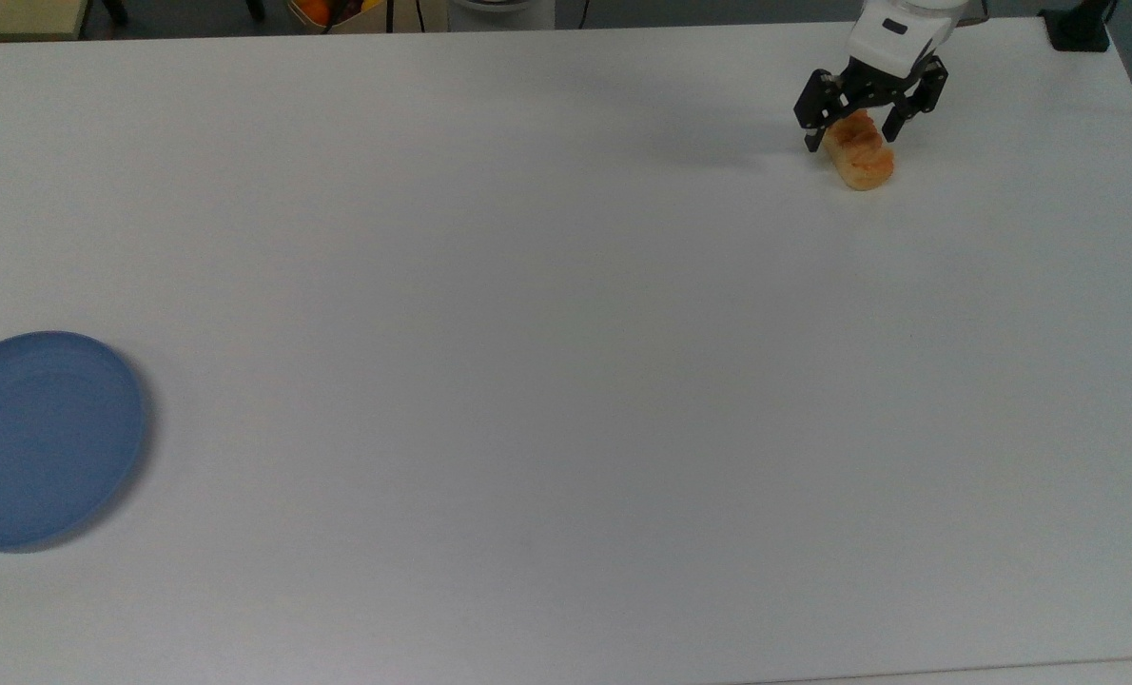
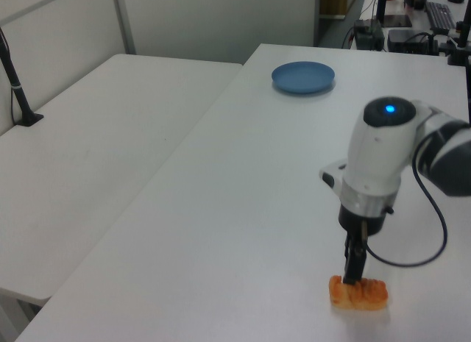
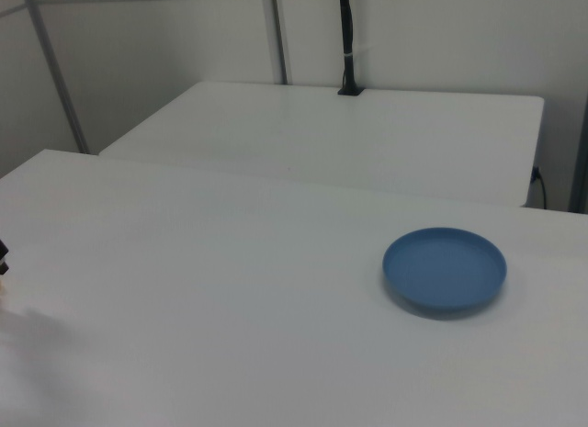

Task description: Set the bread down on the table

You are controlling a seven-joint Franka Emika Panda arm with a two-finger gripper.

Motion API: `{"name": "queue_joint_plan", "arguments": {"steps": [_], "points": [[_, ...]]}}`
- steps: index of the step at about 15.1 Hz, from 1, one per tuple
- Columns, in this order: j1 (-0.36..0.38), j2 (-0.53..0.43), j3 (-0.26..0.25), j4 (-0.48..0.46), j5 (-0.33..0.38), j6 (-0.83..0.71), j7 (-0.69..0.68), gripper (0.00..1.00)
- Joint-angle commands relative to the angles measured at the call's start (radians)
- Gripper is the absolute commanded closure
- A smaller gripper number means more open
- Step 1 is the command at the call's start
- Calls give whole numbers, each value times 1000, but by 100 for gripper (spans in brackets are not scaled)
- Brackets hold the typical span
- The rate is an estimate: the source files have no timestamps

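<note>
The bread (image 1: 861,156), a small golden-orange roll with a browned top, lies flat on the white table (image 1: 528,285) near the top view's upper right corner. My gripper (image 1: 851,137) hovers just above the roll's far end, open, with its black fingers spread to either side and holding nothing. In the left view the bread (image 2: 358,293) rests on the table (image 2: 250,180) near the bottom edge, and the gripper (image 2: 353,272) hangs straight down over its left end, its tips close to the roll's top.
A round blue plate (image 1: 43,438) sits far off at the top view's left edge, also seen as the plate (image 2: 302,76) and the plate (image 3: 445,269). A second white table (image 2: 96,158) adjoins on the left view's left.
</note>
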Motion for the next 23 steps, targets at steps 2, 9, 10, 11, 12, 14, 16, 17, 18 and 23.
{"name": "queue_joint_plan", "arguments": {"steps": [2,9,10,11,12,14,16,17,18,23], "points": [[-80,-95,0,59,74,-176,-47,0],[-183,-272,-139,180,237,-490,-349,0],[-183,-306,-182,180,238,-510,-354,0],[-183,-337,-228,182,240,-524,-363,0],[-177,-365,-279,182,240,-537,-371,0],[-169,-392,-368,209,243,-563,-389,0],[-167,-394,-440,238,246,-578,-467,0],[-164,-394,-478,248,270,-580,-495,0],[-157,-397,-524,249,308,-578,-512,0],[-158,-391,-629,268,404,-557,-740,0]]}}
